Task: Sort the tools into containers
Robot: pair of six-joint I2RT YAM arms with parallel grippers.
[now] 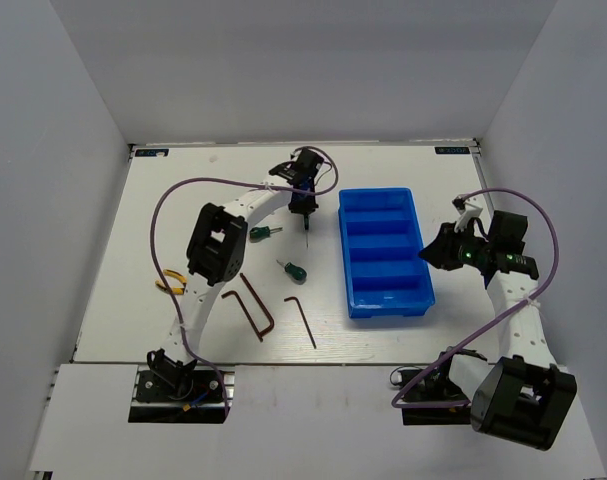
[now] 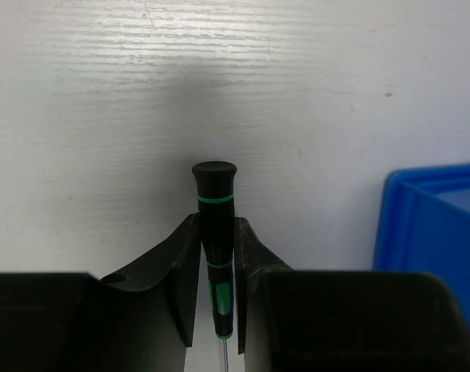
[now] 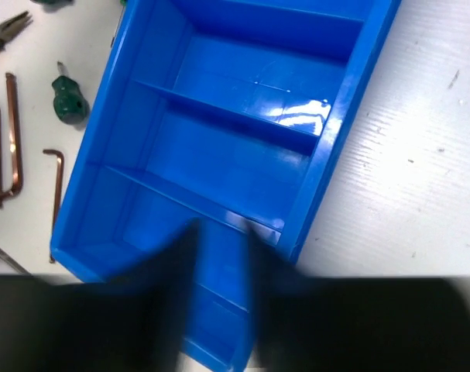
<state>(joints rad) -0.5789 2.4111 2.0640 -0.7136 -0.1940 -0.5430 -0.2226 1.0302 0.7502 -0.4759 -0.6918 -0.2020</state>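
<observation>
My left gripper is shut on a slim black screwdriver with green rings, just left of the blue tray's far end. Its thin shaft points toward the near side. The blue tray has four ribbed sections, all bare. My right gripper hovers blurred over the tray's right rim, open with nothing between its fingers. Two stubby green screwdrivers lie left of the tray. Thin hex keys lie nearer the front. Yellow-handled pliers peek from under the left arm.
White walls close in the table on three sides. The left arm's purple cable loops over the left half, and the right arm's cable arcs at the far right. The tray's corner shows at the right of the left wrist view.
</observation>
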